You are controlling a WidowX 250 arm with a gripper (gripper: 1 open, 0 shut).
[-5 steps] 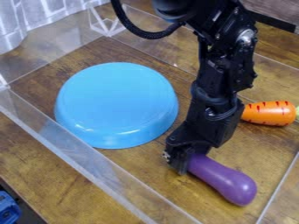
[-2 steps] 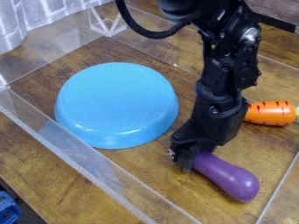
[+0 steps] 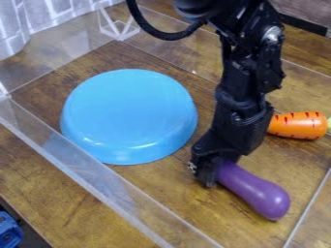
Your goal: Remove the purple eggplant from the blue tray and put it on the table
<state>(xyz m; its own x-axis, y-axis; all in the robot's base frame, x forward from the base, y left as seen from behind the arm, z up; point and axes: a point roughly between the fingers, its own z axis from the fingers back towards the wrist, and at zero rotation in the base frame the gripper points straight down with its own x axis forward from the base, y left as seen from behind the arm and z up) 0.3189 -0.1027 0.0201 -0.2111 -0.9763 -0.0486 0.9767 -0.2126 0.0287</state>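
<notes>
Camera view: eggplant off the tray, end effector at its stem end

The end effector [image 3: 204, 172] points down at the near end of the purple eggplant [image 3: 254, 191], its tips touching or nearly touching the stem end. Whether it grips the eggplant or has let it go, I cannot tell; the dark fingers hide the contact and the gap between them.

The eggplant lies on its side on the counter [image 3: 153, 180], its fat end pointing away from the fingertips toward the clear wall. Being held by one end, if it is held, would explain that slant; the bare wood around it looks like a sensible place to set it down, outside the tray.

Beside the arm, past the end effector on the carrot side, the orange carrot [image 3: 299, 125] lies apart from the eggplant. On the opposite side sits the blue tray [image 3: 127, 114], well apart from the eggplant.

The task looks all but done: what probably remains is to open fully and lift straight up, lest a fingertip drag or roll the eggplant.
</notes>
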